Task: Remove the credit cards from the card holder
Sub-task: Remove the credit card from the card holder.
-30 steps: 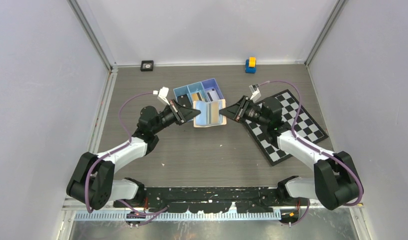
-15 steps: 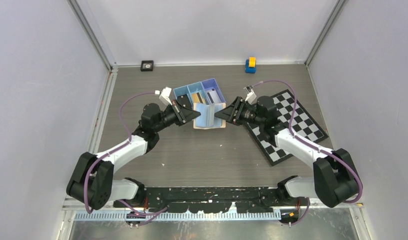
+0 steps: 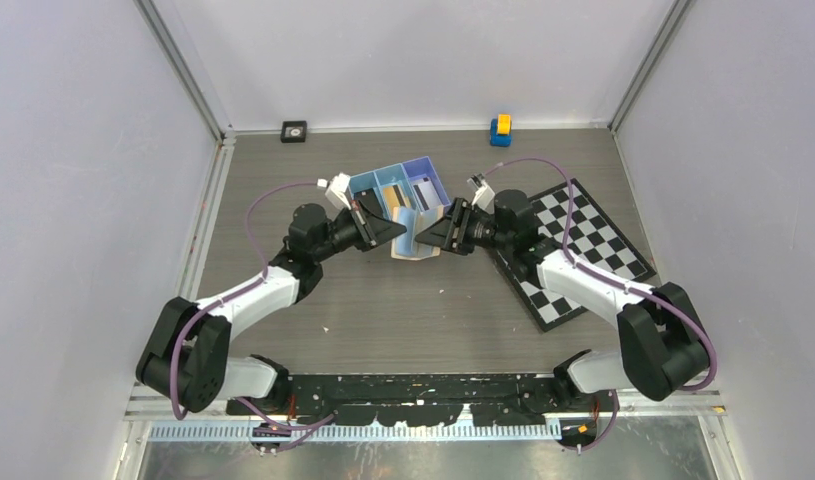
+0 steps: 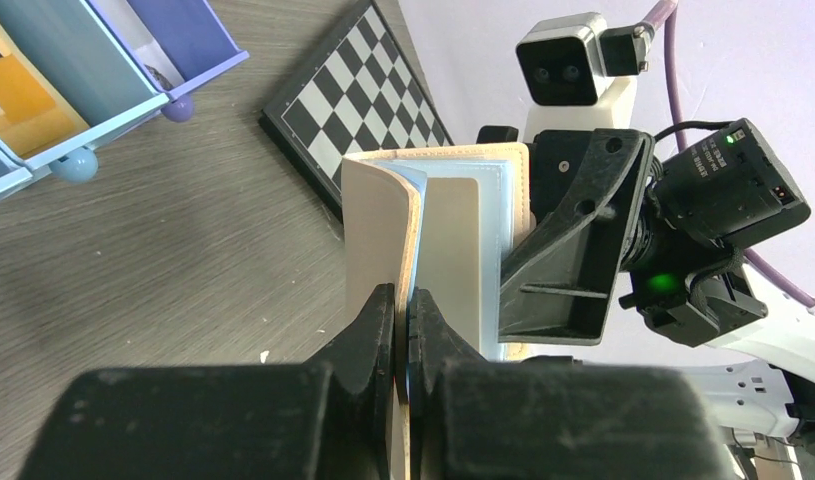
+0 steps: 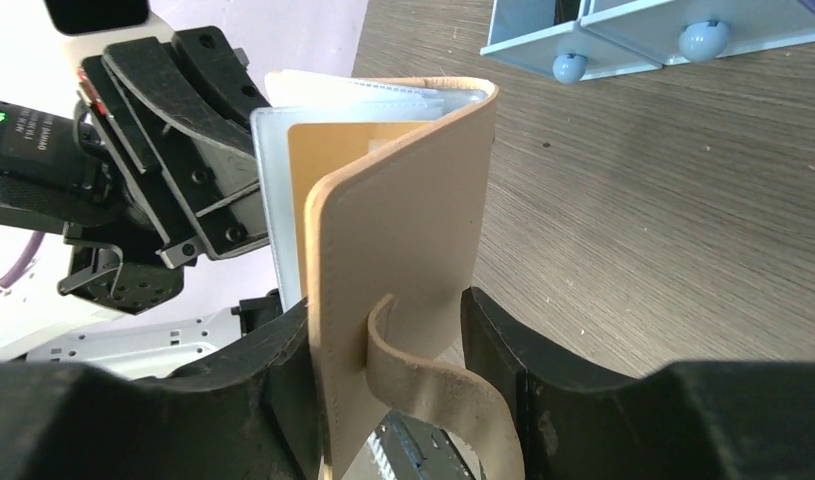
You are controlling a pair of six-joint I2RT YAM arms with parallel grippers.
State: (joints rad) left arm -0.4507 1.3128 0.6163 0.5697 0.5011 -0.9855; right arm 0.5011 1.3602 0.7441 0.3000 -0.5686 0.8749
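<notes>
Clamps the left fingers (image 4: 386, 315) almost shut on the lower edge of one tan cover of the card holder (image 4: 453, 240), with nothing but that cover's thickness between the tips. Straddles the opposite cover and its looping snap tab (image 5: 433, 390) with the right fingers (image 3: 433, 233), spread far wider than the cover is thick. Touches the cover's near edge with one of them, yet cannot tell whether squeezing or merely bracketing. Holds the card holder upright and part-open like a book, directly between the two facing sets of fingers. Keeps its bottom edge clear of the tabletop (image 3: 383, 300).

Shows pale clear sleeves fanned inside, and an orange-tan credit card (image 5: 333, 150) tucked in the sleeve just beyond the right fingers, facing the inner face of the straddled cover.

Beyond and to the left of the left fingers, apart from the card holder: the blue tray (image 4: 133, 95), with an orange card (image 4: 18, 95) lying flat in one compartment. Farther out past the left fingertips, beside the right arm: the checkerboard (image 4: 368, 95), flat on the tabletop.
</notes>
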